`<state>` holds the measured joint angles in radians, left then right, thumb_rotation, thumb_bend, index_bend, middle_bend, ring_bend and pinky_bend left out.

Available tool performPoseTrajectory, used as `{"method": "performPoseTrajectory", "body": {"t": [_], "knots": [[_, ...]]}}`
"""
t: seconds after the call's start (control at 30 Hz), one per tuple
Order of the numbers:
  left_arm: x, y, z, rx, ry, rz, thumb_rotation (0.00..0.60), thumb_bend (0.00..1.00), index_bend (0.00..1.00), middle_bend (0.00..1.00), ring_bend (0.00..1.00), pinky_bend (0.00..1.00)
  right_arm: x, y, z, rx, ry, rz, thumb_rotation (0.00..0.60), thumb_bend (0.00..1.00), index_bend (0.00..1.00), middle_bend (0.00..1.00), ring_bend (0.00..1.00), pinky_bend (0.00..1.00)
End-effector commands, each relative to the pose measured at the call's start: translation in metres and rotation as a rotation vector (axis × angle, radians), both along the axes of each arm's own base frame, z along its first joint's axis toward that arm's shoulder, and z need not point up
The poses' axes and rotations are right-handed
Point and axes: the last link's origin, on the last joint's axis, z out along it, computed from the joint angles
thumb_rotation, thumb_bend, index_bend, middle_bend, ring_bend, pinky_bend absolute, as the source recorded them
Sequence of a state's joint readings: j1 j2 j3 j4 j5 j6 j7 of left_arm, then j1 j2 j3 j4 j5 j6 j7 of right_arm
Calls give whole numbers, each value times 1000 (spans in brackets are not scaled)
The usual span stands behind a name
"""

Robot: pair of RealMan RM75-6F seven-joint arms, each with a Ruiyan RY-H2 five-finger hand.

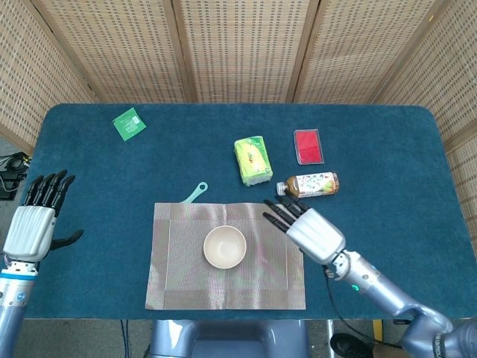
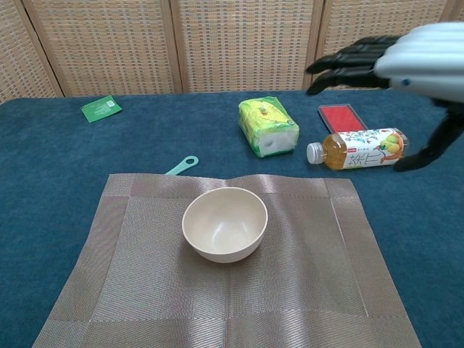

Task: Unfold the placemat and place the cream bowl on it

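The cream bowl (image 1: 225, 247) (image 2: 225, 223) stands upright in the middle of the unfolded brown placemat (image 1: 179, 261) (image 2: 145, 290), which lies flat near the table's front edge. My right hand (image 1: 307, 227) (image 2: 406, 61) hovers open above the mat's right edge, clear of the bowl, fingers spread and holding nothing. My left hand (image 1: 36, 220) hangs open over the table's left edge, far from the mat; it shows only in the head view.
A teal spoon (image 1: 194, 193) (image 2: 181, 165) lies at the mat's far edge. Behind the mat are a yellow-green tissue pack (image 1: 253, 159) (image 2: 268, 126), a lying tea bottle (image 1: 309, 185) (image 2: 357, 149), a red box (image 1: 308, 145) (image 2: 341, 116) and a green packet (image 1: 129, 123) (image 2: 101, 108).
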<state>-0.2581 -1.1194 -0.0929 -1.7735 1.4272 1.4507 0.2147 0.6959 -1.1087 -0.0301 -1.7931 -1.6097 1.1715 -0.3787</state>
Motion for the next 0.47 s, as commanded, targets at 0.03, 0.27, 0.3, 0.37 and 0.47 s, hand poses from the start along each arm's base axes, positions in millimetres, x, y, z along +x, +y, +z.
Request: {"method": "performPoseTrajectory", "body": {"t": [0.03, 0.27, 0.3, 0.37, 0.47], "knots": [[-9, -16, 0, 17, 0, 13, 600, 0, 0, 0, 0, 0, -79, 21, 47, -211, -108, -160, 600, 0, 113, 0, 0, 0], [-22, -37, 0, 41, 0, 16, 600, 0, 0, 0, 0, 0, -131, 48, 54, -331, -298, -409, 600, 0, 47, 0, 0, 0], [-24, -40, 0, 44, -1, 17, 600, 0, 0, 0, 0, 0, -138, 52, 53, -348, -306, -429, 600, 0, 46, 0, 0, 0], [-27, -47, 2, 50, -6, 12, 600, 0, 0, 0, 0, 0, -151, 61, 51, -376, -311, -453, 600, 0, 45, 0, 0, 0], [-29, -55, 3, 52, -9, -3, 600, 0, 0, 0, 0, 0, -159, 70, 49, -386, -338, -468, 600, 0, 45, 0, 0, 0]]}}
